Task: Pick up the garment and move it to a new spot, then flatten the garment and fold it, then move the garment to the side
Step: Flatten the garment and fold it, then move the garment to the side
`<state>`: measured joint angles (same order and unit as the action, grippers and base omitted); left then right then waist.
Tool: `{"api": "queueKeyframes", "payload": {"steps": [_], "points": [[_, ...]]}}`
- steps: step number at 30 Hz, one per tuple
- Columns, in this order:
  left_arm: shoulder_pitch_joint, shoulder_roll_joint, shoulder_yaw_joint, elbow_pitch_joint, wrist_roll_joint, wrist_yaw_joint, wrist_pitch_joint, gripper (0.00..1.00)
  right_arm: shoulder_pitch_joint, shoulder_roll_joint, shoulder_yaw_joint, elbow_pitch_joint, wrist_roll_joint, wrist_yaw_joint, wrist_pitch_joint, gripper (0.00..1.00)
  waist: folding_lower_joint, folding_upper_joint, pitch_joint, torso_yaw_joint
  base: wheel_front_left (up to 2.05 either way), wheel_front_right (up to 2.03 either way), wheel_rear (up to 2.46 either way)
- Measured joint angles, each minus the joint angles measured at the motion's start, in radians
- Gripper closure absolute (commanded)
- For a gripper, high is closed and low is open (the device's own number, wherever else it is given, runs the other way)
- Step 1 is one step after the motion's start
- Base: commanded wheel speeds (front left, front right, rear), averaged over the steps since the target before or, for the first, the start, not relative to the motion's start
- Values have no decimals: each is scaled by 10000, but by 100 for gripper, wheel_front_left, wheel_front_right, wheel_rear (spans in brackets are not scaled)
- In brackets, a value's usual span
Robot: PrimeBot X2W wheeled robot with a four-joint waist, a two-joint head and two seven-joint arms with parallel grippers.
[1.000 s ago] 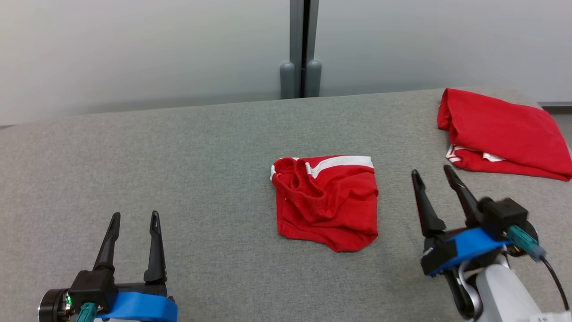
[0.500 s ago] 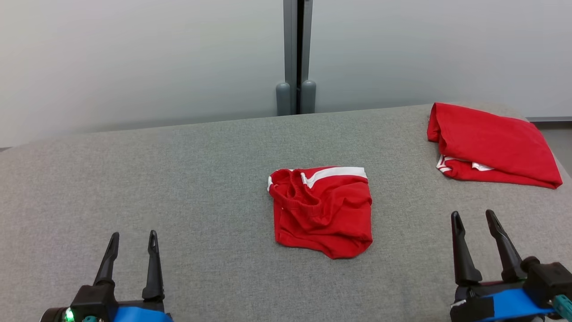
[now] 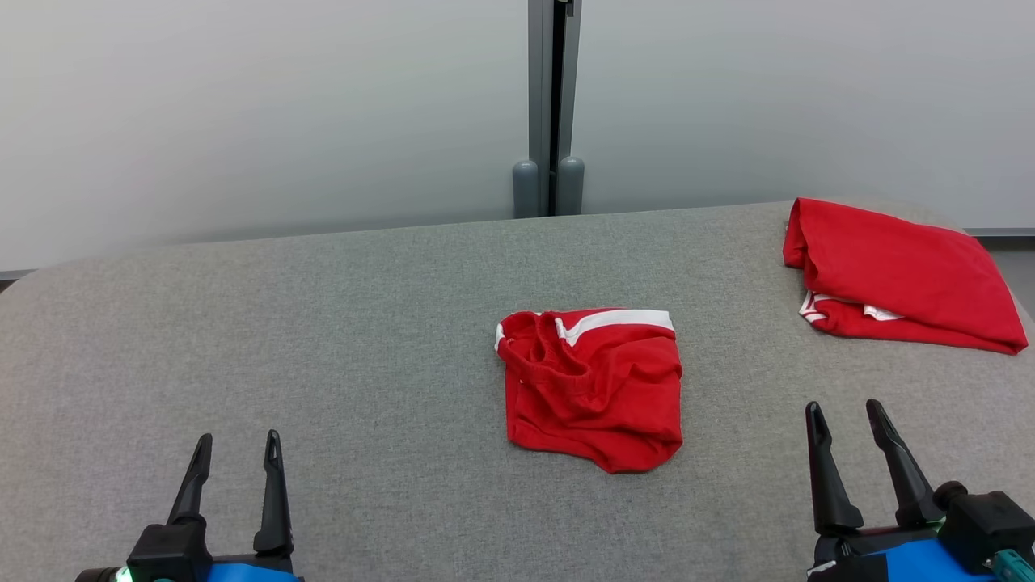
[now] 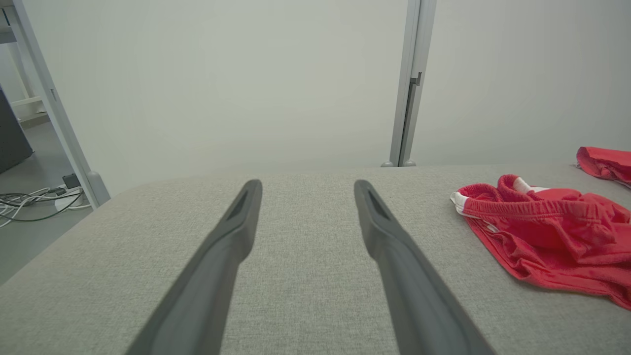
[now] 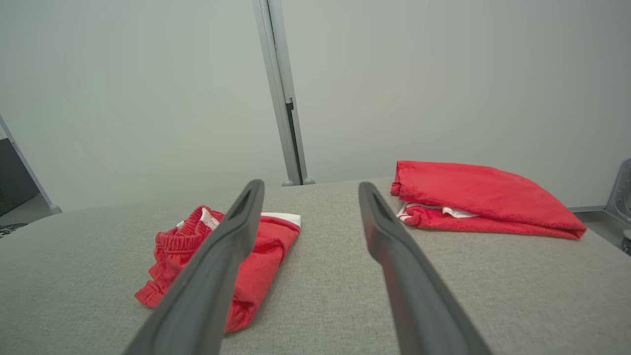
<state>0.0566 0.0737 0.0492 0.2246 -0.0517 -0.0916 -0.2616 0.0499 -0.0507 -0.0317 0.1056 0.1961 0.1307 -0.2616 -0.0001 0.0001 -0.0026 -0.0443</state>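
Head view, left to right: at 7 o'clock the left tool (image 3: 238, 436) sits low over the grey fabric-covered table (image 3: 323, 323), its two dark fingers spread apart with nothing between them. The left wrist view agrees: bare grey weave shows between the fingers, and the garment lies off at 3 o'clock, well apart.

Near the middle of the table, a little toward 5 o'clock from centre, lies the pair of red fabric shorts (image 3: 594, 388) with a gathered waistband and a white stripe along the far edge. They are doubled into a compact, roughly square packet, though the waistband at the 10 o'clock corner is bunched and the near hem is rumpled. At 12 o'clock a grey upright post (image 3: 550, 105) stands against the pale wall.

At 5 o'clock the right tool (image 3: 842, 406) is likewise released and empty, near the shorts but clear of them. At 2 o'clock, by the table's far right edge, a larger folded red cloth bundle (image 3: 897, 283) with white trim rests apart from everything.

As things lie, the shorts look folded, if loosely, yet they occupy the middle of the table. The last step, shifting them to the side, appears to remain. Neither tool holds them, so a fresh grasp must come first.
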Motion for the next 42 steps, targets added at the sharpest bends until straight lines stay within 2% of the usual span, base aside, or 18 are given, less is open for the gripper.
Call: {"api": "queueKeyframes", "payload": {"steps": [14, 22, 28, 42], "points": [[0, 17, -46, 0, -88, 33, 0, 0, -154, 2, 127, 138, -119, 0, 0, 0, 0, 0, -17, 30, 0, 0, 0], [-444, 23, -290, -21, -98, 12, 0, 0, -2567, 2, 282, 821, -393, 0, 219, 0, 2, 0, 366, 220, 0, 0, 0], [-822, -23, -451, -35, -125, -15, 0, 0, -4131, 6, 391, 2424, -663, 0, 677, 0, 2, 1, 820, 564, 0, 0, 0], [-1536, -104, -606, -92, -276, -33, 0, 0, -5606, 13, -82, 6815, -1145, 0, 529, 0, 3, 1, 2115, 1315, 0, 0, 0]]}}
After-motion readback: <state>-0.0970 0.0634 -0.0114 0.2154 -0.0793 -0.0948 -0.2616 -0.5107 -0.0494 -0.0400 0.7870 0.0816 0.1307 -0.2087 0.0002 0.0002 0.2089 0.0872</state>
